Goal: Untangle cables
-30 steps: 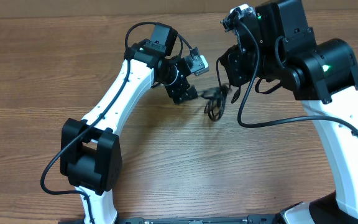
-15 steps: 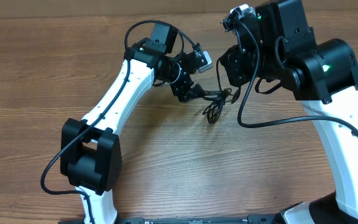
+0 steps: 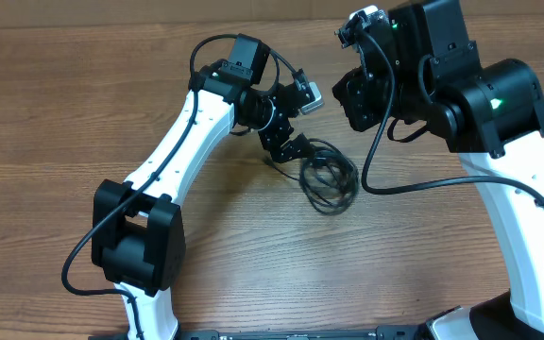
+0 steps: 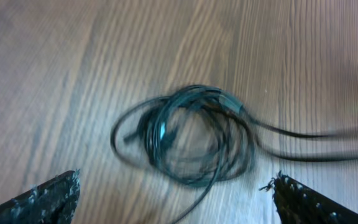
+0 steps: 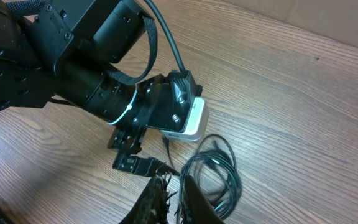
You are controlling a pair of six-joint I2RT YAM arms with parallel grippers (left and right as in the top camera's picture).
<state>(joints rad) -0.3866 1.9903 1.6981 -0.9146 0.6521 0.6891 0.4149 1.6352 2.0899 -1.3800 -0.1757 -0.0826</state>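
Cables (image 3: 327,179) now looser, lower.

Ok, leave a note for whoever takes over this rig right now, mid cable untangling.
Left gripper: open, holding nothing, poised just beside the cables.
Right gripper: fingers close together; cannot tell if it is shut or pinching a strand.
Cables: one loose coil lying on the table, one strand trailing away.
Done: nothing separated yet.
Left: pull the cords apart and lay each out singly.
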